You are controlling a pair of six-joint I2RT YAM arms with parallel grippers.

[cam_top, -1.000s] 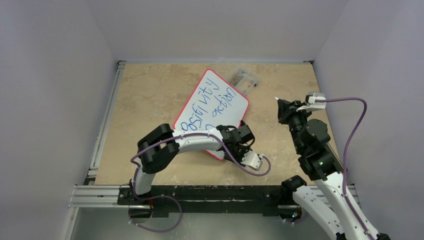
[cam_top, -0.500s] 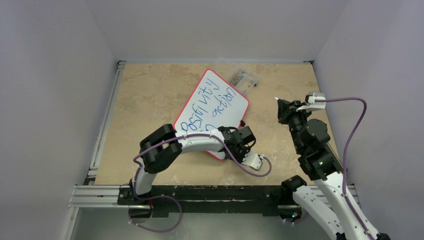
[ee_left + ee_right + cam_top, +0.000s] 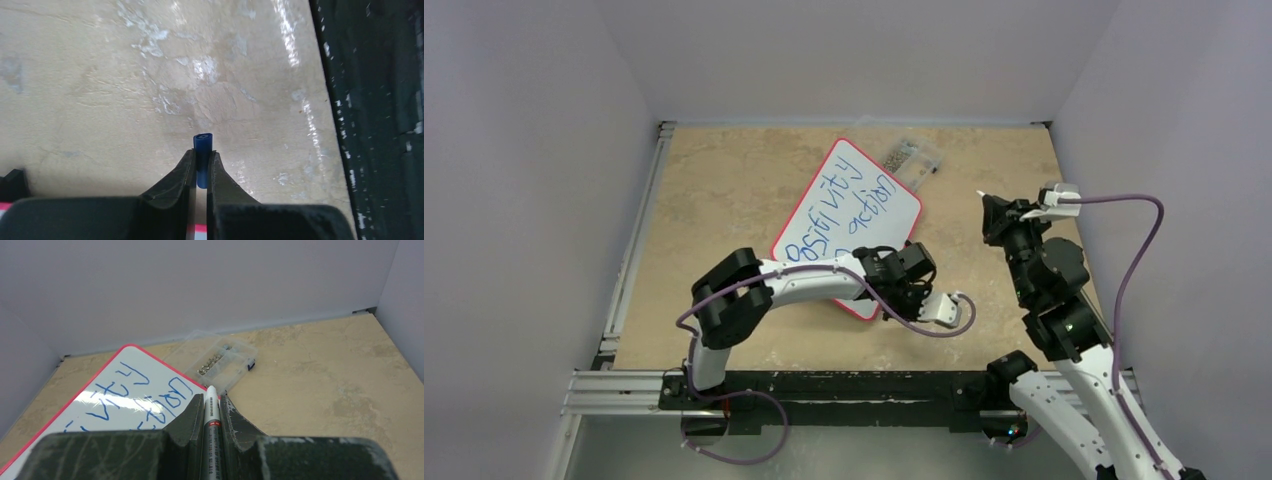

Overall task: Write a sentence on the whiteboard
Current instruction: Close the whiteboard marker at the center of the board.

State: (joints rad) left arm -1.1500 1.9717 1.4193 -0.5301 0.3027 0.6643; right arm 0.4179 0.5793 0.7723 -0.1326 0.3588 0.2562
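The whiteboard (image 3: 856,200) lies tilted at the table's middle, red-framed and covered in blue handwriting; the right wrist view shows its far corner (image 3: 125,395). My left gripper (image 3: 906,293) sits low at the board's near edge, shut on a small blue marker cap (image 3: 203,150) that sticks out past the fingertips. A strip of the red frame shows between the fingers. My right gripper (image 3: 990,207) hangs raised over the table's right side, shut on a white-and-grey marker (image 3: 211,415) whose pale end points toward the board.
A clear plastic box (image 3: 914,157) of small metal parts lies just beyond the board's far corner, also in the right wrist view (image 3: 222,360). A black rail (image 3: 824,385) (image 3: 380,125) runs along the near edge, close to the left gripper. Grey walls enclose the table.
My left gripper's jaws have closed onto the blue cap, and its wrist has shifted slightly right. The right arm has barely moved.
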